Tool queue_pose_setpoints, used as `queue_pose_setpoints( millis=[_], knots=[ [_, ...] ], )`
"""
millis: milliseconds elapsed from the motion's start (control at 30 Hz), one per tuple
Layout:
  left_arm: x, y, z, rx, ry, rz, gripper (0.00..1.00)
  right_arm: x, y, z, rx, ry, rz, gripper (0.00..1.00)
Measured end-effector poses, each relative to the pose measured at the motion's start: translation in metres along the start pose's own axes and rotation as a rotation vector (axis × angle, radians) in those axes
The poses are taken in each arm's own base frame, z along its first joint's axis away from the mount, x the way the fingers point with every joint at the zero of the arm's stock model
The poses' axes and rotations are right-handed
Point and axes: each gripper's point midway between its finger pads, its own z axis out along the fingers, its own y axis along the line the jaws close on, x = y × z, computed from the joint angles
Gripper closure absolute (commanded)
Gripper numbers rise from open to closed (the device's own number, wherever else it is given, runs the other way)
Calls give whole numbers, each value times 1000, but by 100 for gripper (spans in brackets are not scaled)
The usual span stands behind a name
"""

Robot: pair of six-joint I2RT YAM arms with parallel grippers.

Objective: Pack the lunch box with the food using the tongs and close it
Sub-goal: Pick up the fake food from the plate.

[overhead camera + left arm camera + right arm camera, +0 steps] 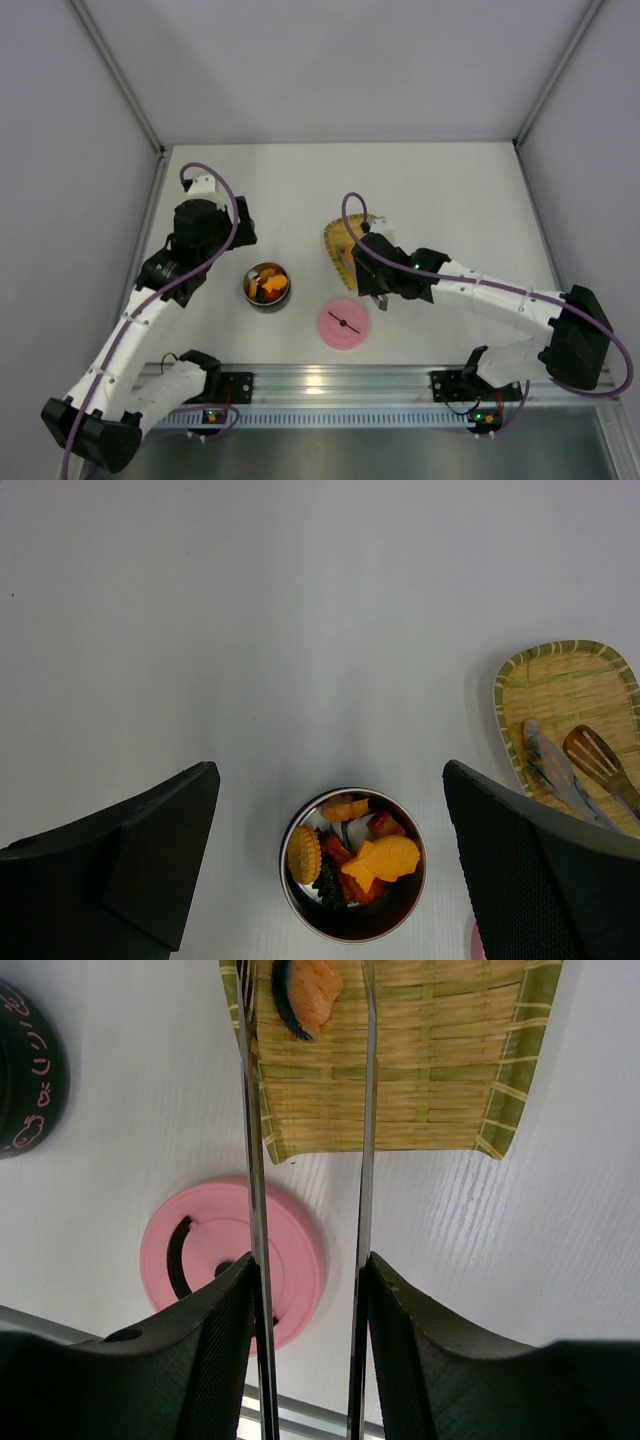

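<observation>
The steel lunch box (267, 285) stands open in front of the left arm. It holds food (365, 860) in orange, red, dark brown and white. My left gripper (330, 780) hovers above the lunch box (300, 900), open and empty. The pink lid (343, 324) with its black handle lies flat on the table to the right. My right gripper (305, 1270) is shut on the tongs (250, 1110). Their two arms reach over the yellow tray (430, 1080), either side of an orange salmon piece (312, 988). The tips (555, 770) hang over the tray.
The yellow woven tray (345, 250) lies behind the lid (205, 1260). A dark round body with pink marks (20, 1070) shows at the left edge of the right wrist view. Grey walls close the table on three sides, and a metal rail (330, 385) runs along the near edge.
</observation>
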Motion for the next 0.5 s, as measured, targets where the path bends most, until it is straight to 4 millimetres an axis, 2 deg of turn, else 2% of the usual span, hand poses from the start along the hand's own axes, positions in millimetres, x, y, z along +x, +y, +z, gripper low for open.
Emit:
queue_pose_setpoints(
  millis=[167,333,500],
  knots=[
    [0,0,0,0,0,0,2,-2,5,1,-22,-8,16,55],
    [0,0,0,0,0,0,2,4,4,4,-23,6,23,55],
    [0,0,0,0,0,0,2,11,-7,11,-4,26,57,55]
  ],
)
